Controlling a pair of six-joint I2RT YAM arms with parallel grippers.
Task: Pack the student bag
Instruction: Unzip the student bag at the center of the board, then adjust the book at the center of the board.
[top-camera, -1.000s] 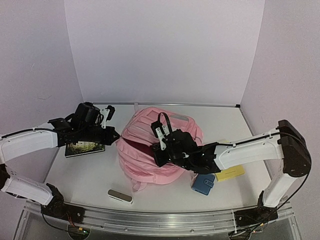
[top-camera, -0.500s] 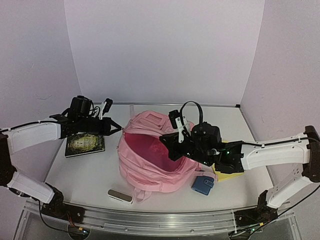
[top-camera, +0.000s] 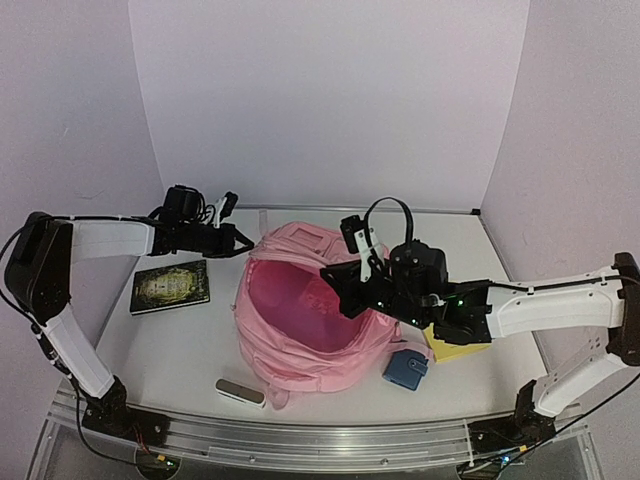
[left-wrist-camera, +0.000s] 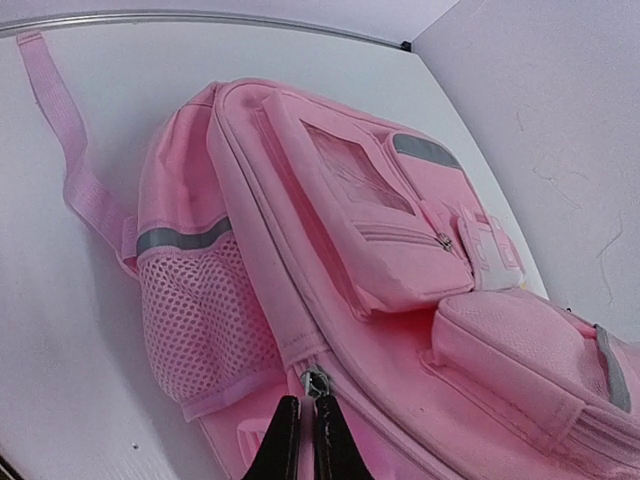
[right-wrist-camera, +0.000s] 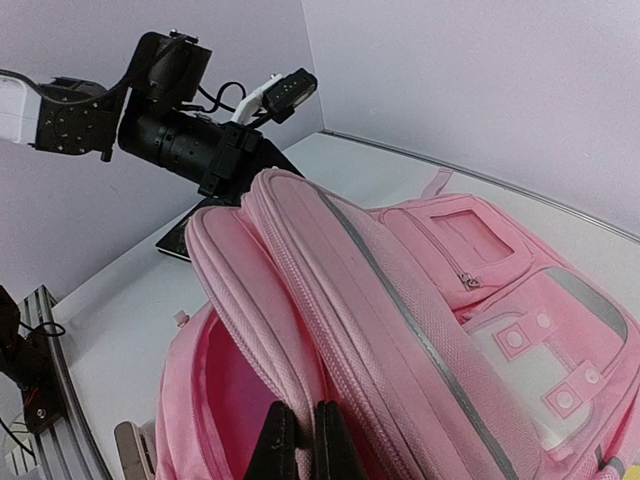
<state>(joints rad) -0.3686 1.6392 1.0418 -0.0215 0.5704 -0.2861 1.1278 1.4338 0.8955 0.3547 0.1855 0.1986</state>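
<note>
Both pincers are closed on the student bag (top-camera: 300, 345). The left pincer (top-camera: 236, 243) (left-wrist-camera: 307, 402) has its fingertips pressed together on the rim of the bag's left side, right at a metal zip pull (left-wrist-camera: 314, 381). The right pincer (top-camera: 335, 282) (right-wrist-camera: 297, 408) is clamped over the edge of the main opening from the other side.

On the white table (top-camera: 170, 350) the bag lies in the middle, its mouth spread wide between the two grips, with darker pink lining showing inside. The right arm crosses the bag's right flank and hides that part from above. The left arm reaches in from the left, past the far side of a dark-covered book (top-camera: 170, 287) that lies flat and well apart from the bag.

A yellow pad (top-camera: 458, 350) sits to the bag's right, partly covered by the right arm. Just beside the bag's near right corner is a small blue pouch (top-camera: 405, 369). A small grey oblong case (top-camera: 241, 391) lies near the bag's near left corner, close to the table's front edge.

The left wrist view shows a mesh side pocket (left-wrist-camera: 200, 320) with a grey reflective strip above it, and a clear window pocket (left-wrist-camera: 355, 180) on the bag's front. The printing on the book's cover is too small to read.
</note>
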